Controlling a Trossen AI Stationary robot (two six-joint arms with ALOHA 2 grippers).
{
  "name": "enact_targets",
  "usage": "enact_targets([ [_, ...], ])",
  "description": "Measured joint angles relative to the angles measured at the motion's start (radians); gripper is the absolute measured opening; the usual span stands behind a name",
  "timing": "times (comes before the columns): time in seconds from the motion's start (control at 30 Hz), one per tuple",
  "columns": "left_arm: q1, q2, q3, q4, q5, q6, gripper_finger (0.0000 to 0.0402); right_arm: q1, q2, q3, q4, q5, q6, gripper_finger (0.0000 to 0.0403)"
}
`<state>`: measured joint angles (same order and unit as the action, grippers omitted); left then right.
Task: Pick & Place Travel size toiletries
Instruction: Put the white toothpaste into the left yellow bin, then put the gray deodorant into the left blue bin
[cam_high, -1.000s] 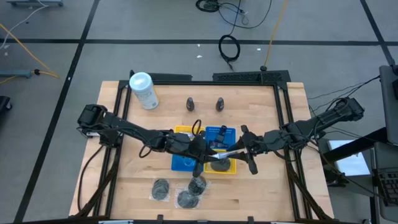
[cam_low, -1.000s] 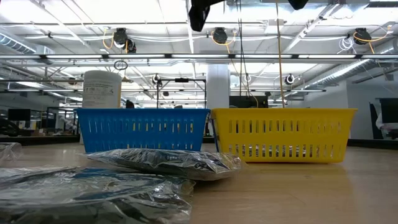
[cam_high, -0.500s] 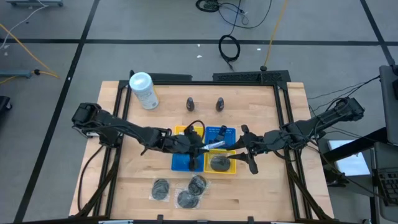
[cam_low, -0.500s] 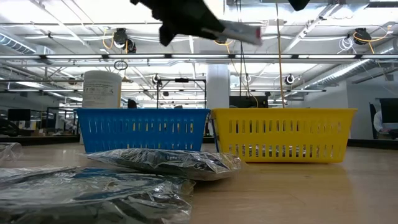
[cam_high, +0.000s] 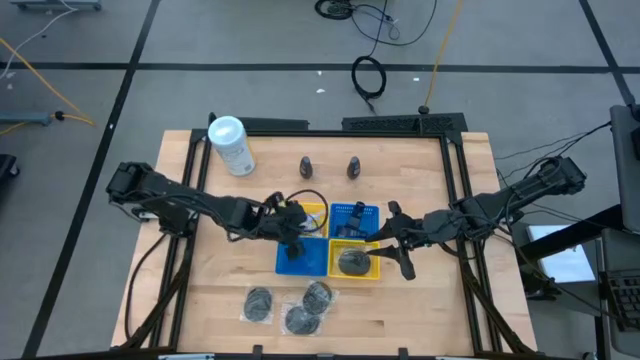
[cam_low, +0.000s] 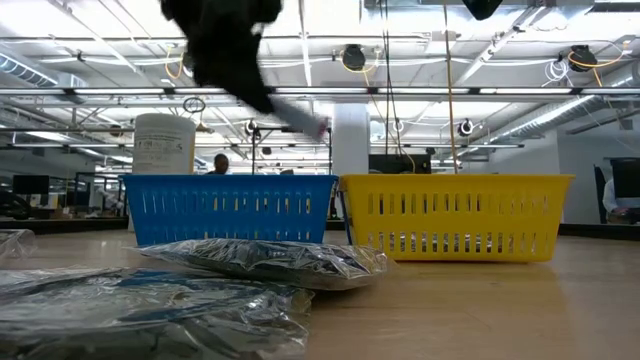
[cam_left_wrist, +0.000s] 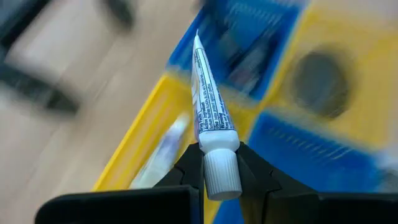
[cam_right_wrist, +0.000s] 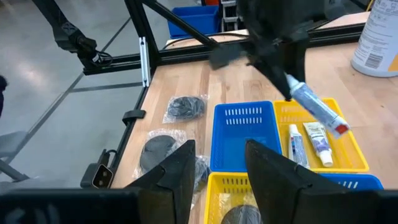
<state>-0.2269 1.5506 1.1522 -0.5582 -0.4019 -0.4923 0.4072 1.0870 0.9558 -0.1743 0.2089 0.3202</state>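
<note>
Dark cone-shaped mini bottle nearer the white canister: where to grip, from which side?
Take the dark cone-shaped mini bottle at its wider lower body, coming down from above. It stands upright with bare table on every side, clear of its twin bottle, so both flanks look reachable.

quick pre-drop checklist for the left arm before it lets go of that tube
1. Grip: left pincer shut on the white tube at its cap end: ok.
2. Target: yellow basket already holds two tubes, with bare floor left: ok.
3. Position: the tube hangs above the baskets; whether it is centred over the yellow one: cannot tell.
4. Right pincer open, off to the side over the nearer baskets, apart from the left arm: ok.
5. Wrapped discs lie on the table's front, out of the way: ok.
</note>
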Motion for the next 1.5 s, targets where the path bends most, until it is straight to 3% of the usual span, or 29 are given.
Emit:
enact_targets([
  [0.1,0.019,0.003,-0.003,-0.100,0.001,-0.055,0.0044,0.000,0.000,0.000,-0.004,0.000,0.000,0.0130],
  [0.7,0.123,0.002,-0.086,-0.020,0.122,-0.013,0.0044,0.000,0.000,0.000,-0.003,0.000,0.000,0.0130],
  [1.03,0.123,0.002,-0.086,-0.016,0.124,-0.025,0.0102,0.000,0.000,0.000,-0.003,0.000,-0.003,0.0130],
  [1.5,0.123,0.002,-0.086,-0.016,0.124,-0.017,0.0112,0.000,0.000,0.000,-0.003,0.000,-0.004,0.0130],
])
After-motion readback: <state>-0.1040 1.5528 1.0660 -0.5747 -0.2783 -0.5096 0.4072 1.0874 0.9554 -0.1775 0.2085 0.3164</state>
